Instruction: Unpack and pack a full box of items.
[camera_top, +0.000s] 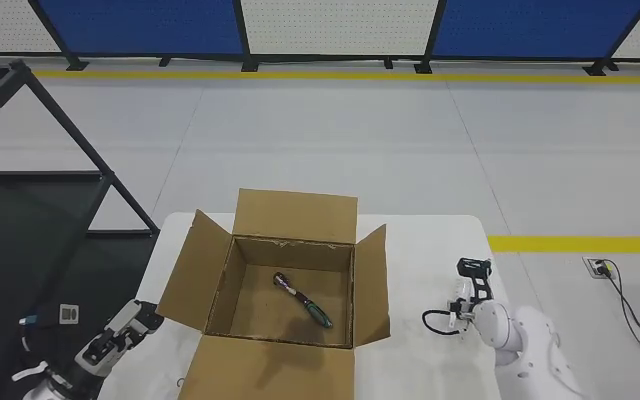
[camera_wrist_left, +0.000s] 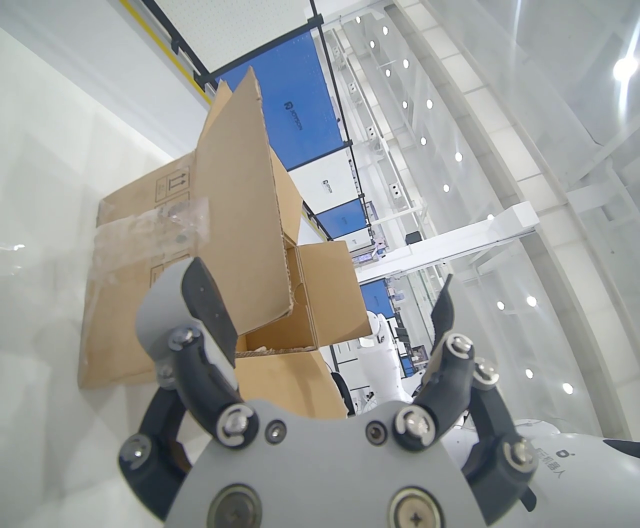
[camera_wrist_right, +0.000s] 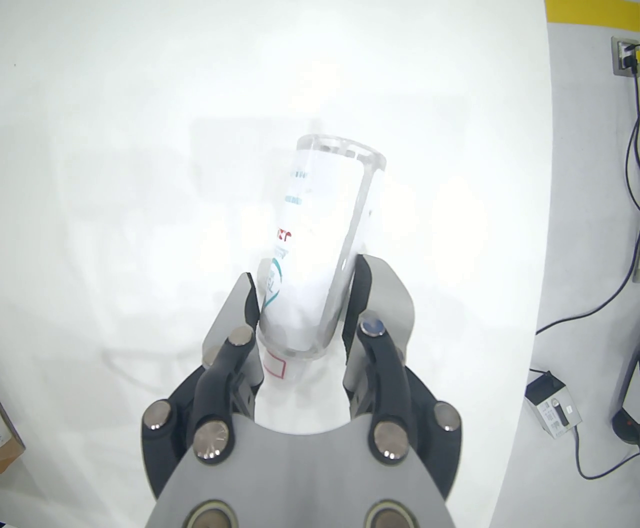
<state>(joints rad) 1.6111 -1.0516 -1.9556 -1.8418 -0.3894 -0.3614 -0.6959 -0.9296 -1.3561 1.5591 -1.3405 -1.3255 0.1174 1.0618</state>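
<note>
An open cardboard box (camera_top: 295, 213) stands in the middle of the white table (camera_top: 425, 250), all flaps folded out. Inside lies a slim tool with a green handle (camera_top: 304, 299). My right gripper (camera_wrist_right: 305, 272) is closing around a white tube in a clear plastic case (camera_wrist_right: 320, 210), lying on the bare tabletop to the right of the box. From above, that right gripper (camera_top: 458, 305) sits near the table's right edge. My left gripper (camera_wrist_left: 324, 278) is open and holds nothing, raised beside the box's (camera_wrist_left: 235, 200) left side, at the table's near left corner (camera_top: 140, 318).
A black metal rack (camera_top: 60, 230) stands off the table's left side. On the floor to the right are a wall socket (camera_wrist_right: 625, 55), cables and a small black device (camera_wrist_right: 552, 402). Bare table surface lies between the box and the right gripper.
</note>
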